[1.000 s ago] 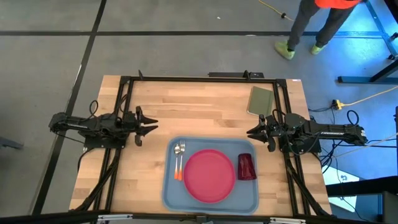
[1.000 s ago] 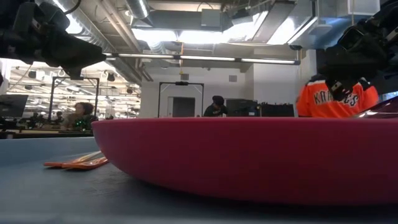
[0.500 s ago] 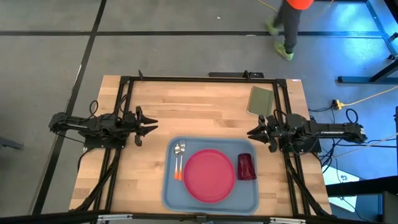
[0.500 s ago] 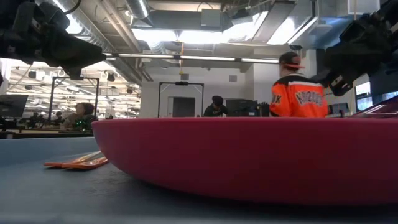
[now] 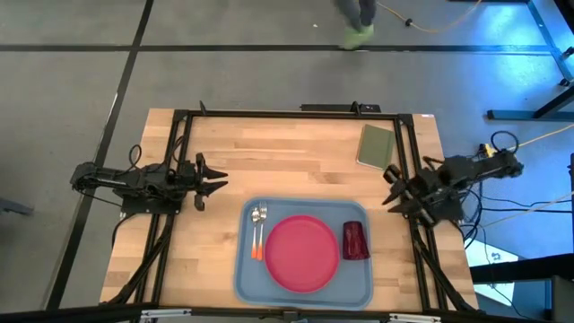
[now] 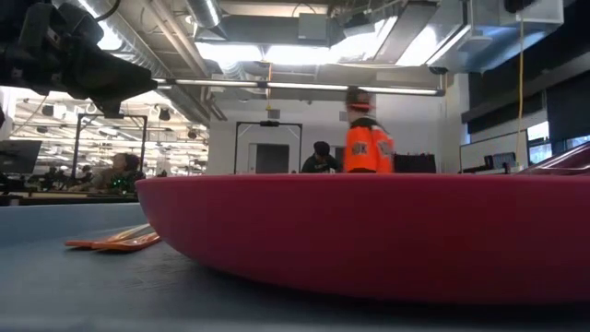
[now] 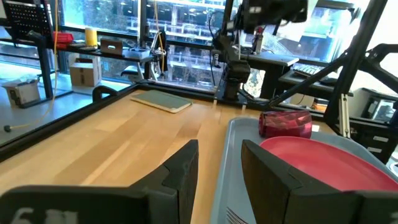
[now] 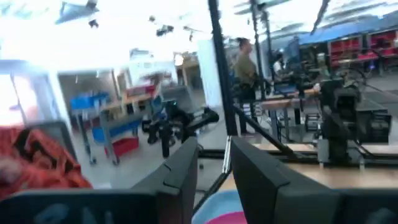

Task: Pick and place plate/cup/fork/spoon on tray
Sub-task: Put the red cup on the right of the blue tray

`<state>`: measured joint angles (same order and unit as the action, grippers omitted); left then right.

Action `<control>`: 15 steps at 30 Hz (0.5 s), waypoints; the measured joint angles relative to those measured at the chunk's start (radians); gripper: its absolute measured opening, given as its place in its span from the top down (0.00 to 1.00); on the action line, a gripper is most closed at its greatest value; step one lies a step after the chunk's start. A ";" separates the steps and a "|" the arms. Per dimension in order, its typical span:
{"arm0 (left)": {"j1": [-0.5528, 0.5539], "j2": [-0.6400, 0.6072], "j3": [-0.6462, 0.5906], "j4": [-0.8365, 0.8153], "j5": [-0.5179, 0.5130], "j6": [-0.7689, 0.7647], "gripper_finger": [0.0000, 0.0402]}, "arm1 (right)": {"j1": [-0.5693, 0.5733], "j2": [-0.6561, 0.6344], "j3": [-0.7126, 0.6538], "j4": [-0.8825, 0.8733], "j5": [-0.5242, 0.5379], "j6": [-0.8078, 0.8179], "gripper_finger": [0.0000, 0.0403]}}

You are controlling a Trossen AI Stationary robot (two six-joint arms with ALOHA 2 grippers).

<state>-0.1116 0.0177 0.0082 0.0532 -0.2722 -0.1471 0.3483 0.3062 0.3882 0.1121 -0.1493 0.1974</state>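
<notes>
The light blue-grey tray point(image 5: 244, 278) lies at the table's near middle. The pink-red plate point(image 5: 302, 253) rests flat in its middle and fills the low view point(image 6: 369, 231). The maroon cup point(image 5: 355, 240) lies on its side at the tray's right end. The fork and spoon point(image 5: 258, 231) lie side by side at its left end, orange handles toward the near edge. My left gripper point(image 5: 220, 182) is open and empty, left of the tray. My right gripper point(image 5: 389, 188) is open and empty near the table's right edge, beyond the cup.
An olive-green pad point(image 5: 376, 145) lies at the table's far right, also in the left wrist view point(image 7: 160, 101). A black frame point(image 5: 269, 112) runs along the table's far and side edges. Bare wood lies between the tray and the far edge. A person in orange point(image 6: 367, 146) walks behind the table.
My right gripper has drawn back toward the table's right edge, its arm turning and rising, and it has left the low view. The person behind the table has walked across the room toward the left. My left arm and the things on the tray have kept still.
</notes>
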 joint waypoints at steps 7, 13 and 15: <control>0.000 0.000 0.000 0.000 0.000 0.000 0.71 | 0.134 0.330 0.198 -0.366 0.236 0.012 0.75; 0.000 0.000 0.000 0.000 0.000 0.000 0.71 | 0.297 0.603 0.221 -0.454 0.483 0.290 0.75; 0.000 0.000 0.000 0.000 0.000 0.000 0.71 | 0.352 0.677 0.244 -0.465 0.536 0.352 0.75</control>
<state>-0.1116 0.0177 0.0082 0.0528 -0.2722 -0.1471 0.7004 0.9836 0.6319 -0.3532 0.3865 0.5494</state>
